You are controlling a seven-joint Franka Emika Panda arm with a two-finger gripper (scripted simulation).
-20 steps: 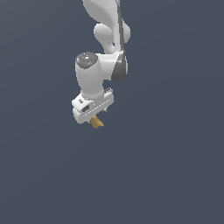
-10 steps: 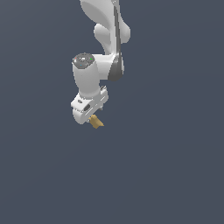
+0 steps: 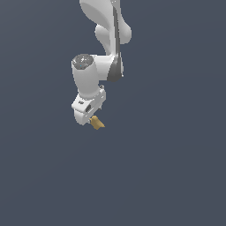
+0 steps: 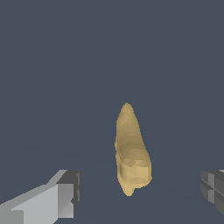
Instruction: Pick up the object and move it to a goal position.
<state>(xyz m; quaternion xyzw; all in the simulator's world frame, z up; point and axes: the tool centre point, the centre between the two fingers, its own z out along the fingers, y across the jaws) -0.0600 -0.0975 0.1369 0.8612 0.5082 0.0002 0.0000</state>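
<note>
1. The step in hand looks like the approach before the grasp: the gripper (image 4: pixel 140 192) has its 2 fingers (image 4: pixel 65 192) spread wide, with the object (image 4: pixel 131 153) lying in the gap between them and touching neither.
2. The object (image 3: pixel 96 123) is a small mustard-yellow, elongated chunk that tapers to a point. In the exterior view it shows just below the white hand, poking out toward the exterior view's right.
3. Whether it rests on the dark floor or hangs above it I cannot tell; the plain grey ground gives no shadow or edge to judge by.
4. In the wrist view the object sits nearer the left finger than the right one, so the next move likely calls for a small sideways centring, then pressing the fingers together across its narrow width.
5. No goal marker is visible in either view, so the carry direction cannot be judged.
6. Nothing else stands around; only the arm (image 3: pixel 103 35) above, and no obstacle blocks the closing path.
</note>
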